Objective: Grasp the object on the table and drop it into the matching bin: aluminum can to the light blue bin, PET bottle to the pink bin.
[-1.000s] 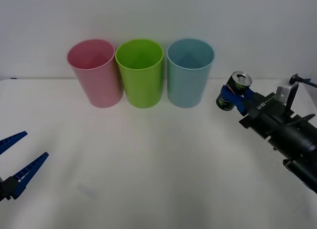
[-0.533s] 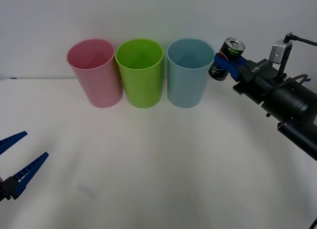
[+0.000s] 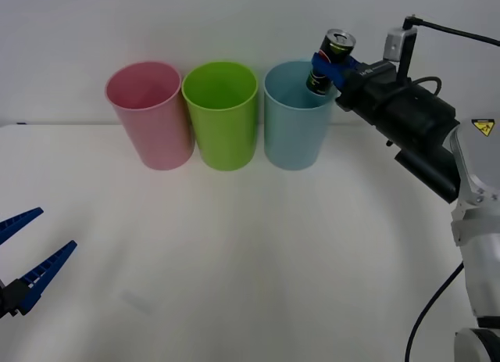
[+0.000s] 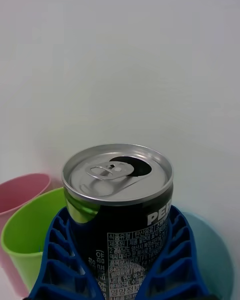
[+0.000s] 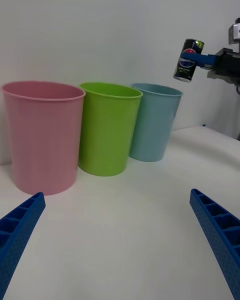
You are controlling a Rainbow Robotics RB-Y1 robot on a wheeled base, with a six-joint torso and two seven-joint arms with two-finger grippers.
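Right gripper [image 3: 328, 62] clamping the aluminum can [image 3: 330, 62] between both blue fingers [image 4: 170, 260], pinching the dark body just below the silver top. Holding it aloft at the light blue bin [image 3: 299, 116], hanging at the rim's right edge, lower end dipping across the rim line in the front view, not yet squarely over the opening. Tilting slightly, long axis close to upright, silver top leaning toward the arm's side. Showing in the left wrist view as sitting above and a touch to the outer side of that rim, clear air between can and bin [image 5: 155, 121]. Judging the drop as nearly ready: needing only a short carry toward the robot's left to centre over the mouth before letting go.

Standing just beside the blue bin, a lime green bin [image 3: 221, 114], then the pink bin [image 3: 151, 113], the three in a row and near touching, so overshooting leftward risking the wrong mouth. Leaving plenty of free room above the bins and on the white table [image 3: 250, 252] in front.

Hovering well above the table at the left edge, left gripper [image 3: 28, 256], fingers spread wide, gripping nothing, well apart from the bins.
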